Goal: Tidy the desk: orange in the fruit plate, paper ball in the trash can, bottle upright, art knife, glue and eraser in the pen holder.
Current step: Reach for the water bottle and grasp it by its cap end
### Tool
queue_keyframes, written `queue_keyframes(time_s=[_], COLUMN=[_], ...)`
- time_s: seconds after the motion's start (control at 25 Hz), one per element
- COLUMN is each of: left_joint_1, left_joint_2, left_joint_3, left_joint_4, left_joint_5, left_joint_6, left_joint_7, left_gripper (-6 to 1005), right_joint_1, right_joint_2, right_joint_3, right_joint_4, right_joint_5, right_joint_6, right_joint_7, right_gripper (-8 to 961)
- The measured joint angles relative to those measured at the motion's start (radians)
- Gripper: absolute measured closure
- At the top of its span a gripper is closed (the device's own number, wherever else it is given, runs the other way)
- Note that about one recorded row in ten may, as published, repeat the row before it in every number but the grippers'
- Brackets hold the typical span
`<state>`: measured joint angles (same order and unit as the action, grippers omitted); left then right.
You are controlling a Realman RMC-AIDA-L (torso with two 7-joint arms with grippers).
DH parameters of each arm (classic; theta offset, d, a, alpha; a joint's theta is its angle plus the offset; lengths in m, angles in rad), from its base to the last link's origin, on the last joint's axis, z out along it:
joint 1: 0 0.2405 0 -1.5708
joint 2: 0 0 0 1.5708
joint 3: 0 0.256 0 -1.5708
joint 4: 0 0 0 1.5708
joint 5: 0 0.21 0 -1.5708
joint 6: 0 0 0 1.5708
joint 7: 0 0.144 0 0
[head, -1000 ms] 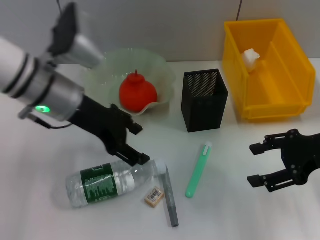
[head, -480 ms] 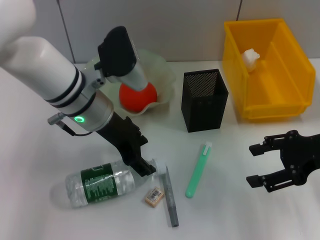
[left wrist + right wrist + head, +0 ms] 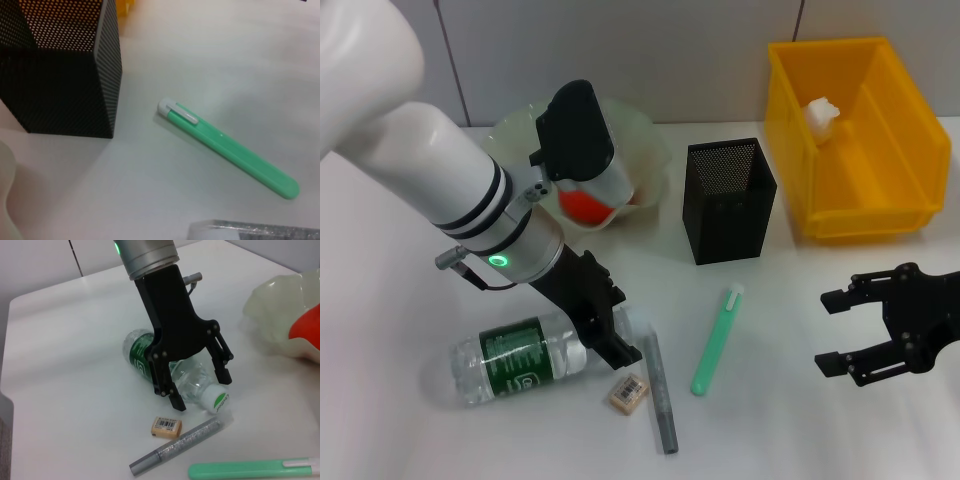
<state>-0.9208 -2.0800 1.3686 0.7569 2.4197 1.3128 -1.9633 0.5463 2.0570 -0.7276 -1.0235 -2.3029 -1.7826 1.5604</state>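
A: Right wrist view shows the left claw (image 3: pixel 197 387) best: fingers spread, straddling the neck end of the bottle (image 3: pixel 170 367), not yet clenched on it.

B: So the step in hand looks like righting the bottle?

A: That is my reading. The bottle lies on its side on the worktop (image 3: pixel 820 430), cap toward three o'clock in the head view. The next move calls for closing on the neck or shoulder, then tipping it up onto its base without sweeping what lies close by.

B: What is close?

A: The eraser (image 3: pixel 629 392) sits just at five o'clock of the claw, and a grey glitter stick (image 3: pixel 660 395), probably the glue, lies just beside the cap. The green art knife (image 3: pixel 717 340) is farther toward three o'clock, the pen holder (image 3: pixel 728 200) toward one.

B: And the rest?

A: The orange (image 3: pixel 582 206) already sits in the fruit plate (image 3: pixel 645 135) at twelve, the paper ball (image 3: pixel 822 114) in the trash can (image 3: pixel 905 110). The right claw (image 3: pixel 855 330) hangs spread and idle at three o'clock.
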Motion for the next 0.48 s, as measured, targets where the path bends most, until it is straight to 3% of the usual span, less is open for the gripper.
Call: queue_keyframes(time_s=[0.48], left_joint_1=[0.008], left_joint_2=[0.0], left_joint_3=[0.047], left_joint_4=[-0.014], left_joint_5=[0.006], left_joint_6=[-0.066], left_joint_7=[-0.011], left_gripper=[159], right_joint_1=[-0.003], right_joint_2=[0.0], right_joint_3=[0.001], right_joint_4=[0.005], right_joint_5=[0.001], right_joint_6=[-0.001], right_joint_7=[0.0], right_gripper=[127])
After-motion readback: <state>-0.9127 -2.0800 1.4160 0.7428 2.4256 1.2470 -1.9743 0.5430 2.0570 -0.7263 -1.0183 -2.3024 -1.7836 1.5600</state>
